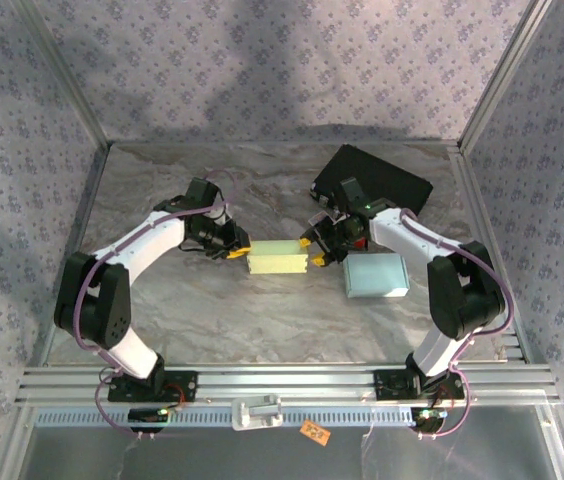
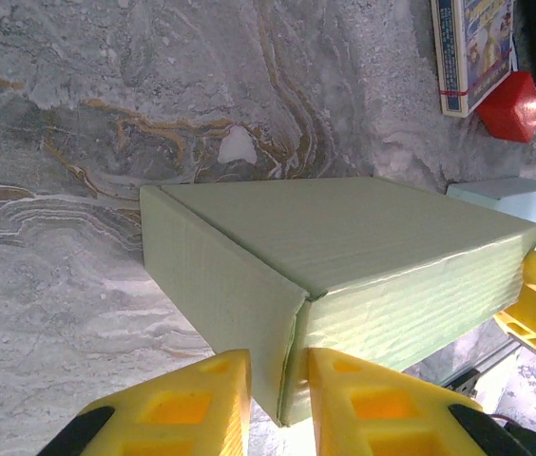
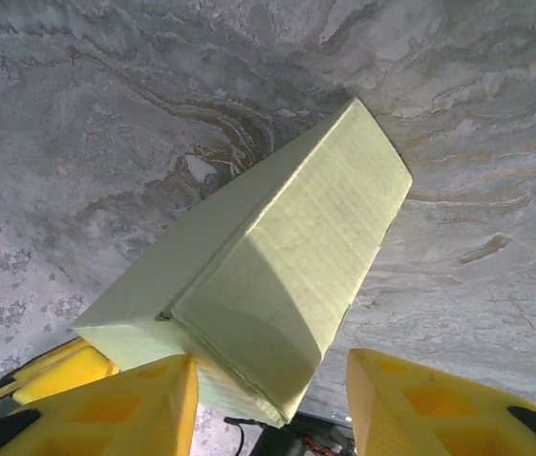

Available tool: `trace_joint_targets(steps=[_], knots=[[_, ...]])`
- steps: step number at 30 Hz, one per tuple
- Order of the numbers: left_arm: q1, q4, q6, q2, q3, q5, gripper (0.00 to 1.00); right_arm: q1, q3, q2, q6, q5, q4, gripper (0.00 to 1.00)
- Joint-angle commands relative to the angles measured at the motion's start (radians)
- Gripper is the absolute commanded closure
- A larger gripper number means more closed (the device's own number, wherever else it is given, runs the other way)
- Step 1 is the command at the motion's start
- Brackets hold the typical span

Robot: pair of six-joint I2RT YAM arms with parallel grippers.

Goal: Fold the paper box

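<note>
Pale green paper box (image 1: pixel 277 259) lying shut mid-table (image 1: pixel 262 320), a pincer at each end.
Left gripper (image 2: pixel 277 404) is nearly together astride the box's corner edge; whether it clamps, I cannot tell. Right gripper (image 3: pixel 273 404) stands wide apart around the box's other end. Beyond the box is a printed pack (image 2: pixel 472 47), its lettering unreadable.

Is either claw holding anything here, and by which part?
Left claw straddles the green paper box's end-wall edge; whether it pinches firmly cannot be told. Right claw stands open around the opposite end, gripping nothing.
</note>
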Motion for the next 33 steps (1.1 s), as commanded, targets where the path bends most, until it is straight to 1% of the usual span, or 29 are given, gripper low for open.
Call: trace_joint_targets(steps=[1,3,5,7,9,11,14,17,21,27,33], knots=[[-0.018,-0.036,0.019,0.006,-0.029,-0.035,0.78,0.001,0.072,0.021,-0.059,0.07,-0.092,0.51],[-0.021,-0.037,0.02,0.003,-0.029,-0.035,0.78,0.006,0.112,0.005,-0.075,0.088,-0.104,0.47],[-0.024,-0.036,0.02,0.004,-0.028,-0.035,0.78,0.008,0.128,-0.031,-0.062,0.11,-0.09,0.41],[-0.027,-0.038,0.019,0.003,-0.025,-0.037,0.78,0.011,0.103,-0.078,-0.01,0.126,-0.018,0.37],[-0.031,-0.038,0.021,0.0,-0.025,-0.043,0.78,0.01,0.073,-0.104,0.046,0.131,0.035,0.35],[-0.036,-0.039,0.024,-0.007,-0.026,-0.053,0.79,0.007,0.056,-0.099,0.077,0.121,0.062,0.35],[-0.048,-0.038,0.032,-0.023,-0.028,-0.072,0.79,-0.003,0.051,-0.069,0.074,0.103,0.034,0.37],[-0.069,-0.02,0.044,-0.046,-0.039,-0.093,0.8,-0.009,0.004,-0.072,0.078,0.099,0.045,0.38],[-0.123,0.029,0.066,-0.097,-0.075,-0.148,0.81,-0.011,-0.047,-0.068,0.04,0.088,0.066,0.38],[-0.199,0.156,0.056,-0.203,-0.221,-0.238,0.82,-0.011,-0.094,-0.104,-0.056,0.089,0.056,0.39],[-0.284,0.28,0.025,-0.318,-0.359,-0.3,0.82,0.0,-0.157,-0.168,-0.169,0.068,0.043,0.42]])
